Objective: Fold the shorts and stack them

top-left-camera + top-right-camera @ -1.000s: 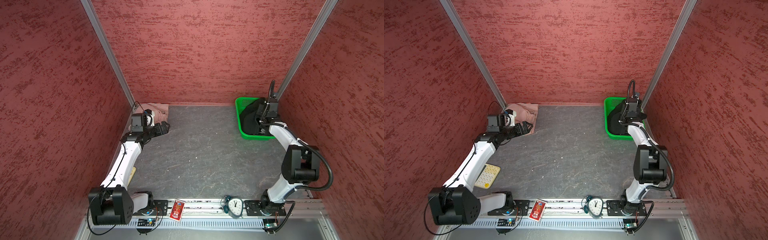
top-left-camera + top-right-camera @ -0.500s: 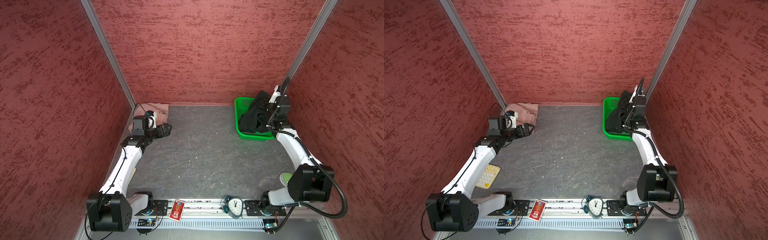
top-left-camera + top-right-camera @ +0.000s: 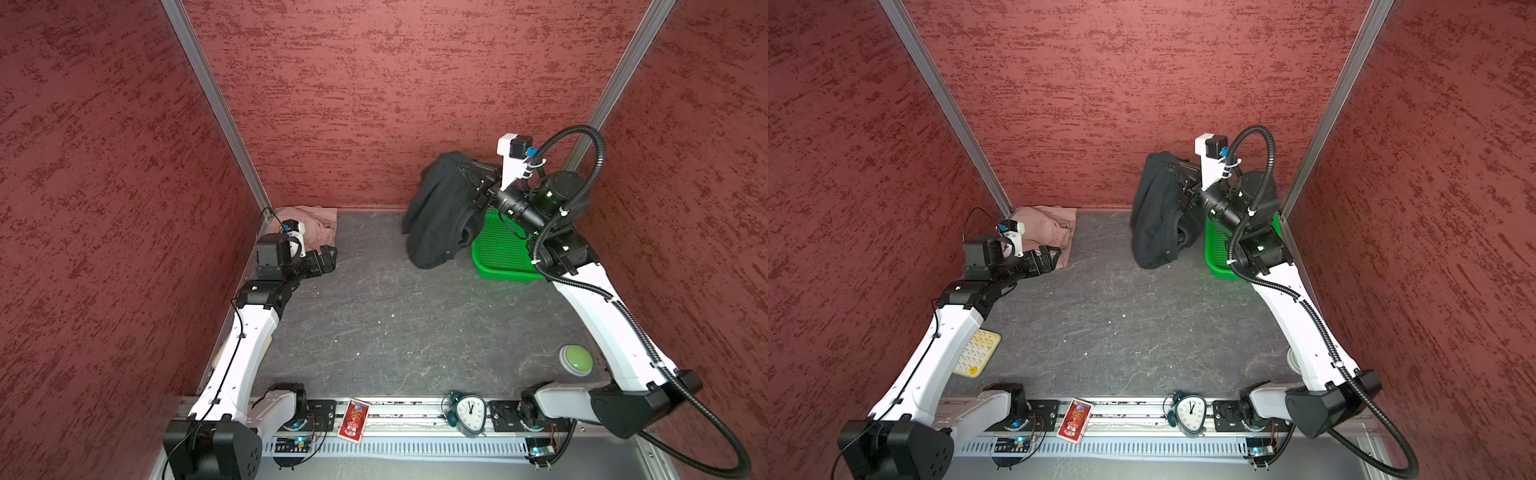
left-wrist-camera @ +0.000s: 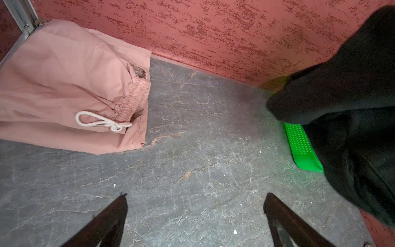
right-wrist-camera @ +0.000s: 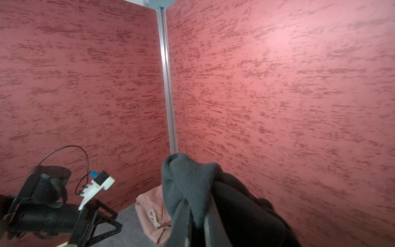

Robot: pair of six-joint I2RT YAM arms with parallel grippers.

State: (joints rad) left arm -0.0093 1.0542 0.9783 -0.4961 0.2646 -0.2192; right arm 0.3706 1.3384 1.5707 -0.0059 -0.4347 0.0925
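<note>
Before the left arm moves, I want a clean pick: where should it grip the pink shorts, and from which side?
Probably the pink shorts at the layered edge beside the gathered waistband, coming from the middle of the table; the far edges lie against the corner walls. The left gripper stands open.

Enclosed on three sides by tall dusty-red streak-textured wall panels [image 3: 374,104]. Joined at both back corners by slim silver aluminium posts [image 3: 216,104]. Floored with dark grey stone-patterned mat [image 3: 395,324], pale veins, few white specks. Edged at front by silver metal rail [image 3: 407,420]. Lit evenly, with soft pale glare [image 5: 284,40] on one panel in right wrist view.
</note>
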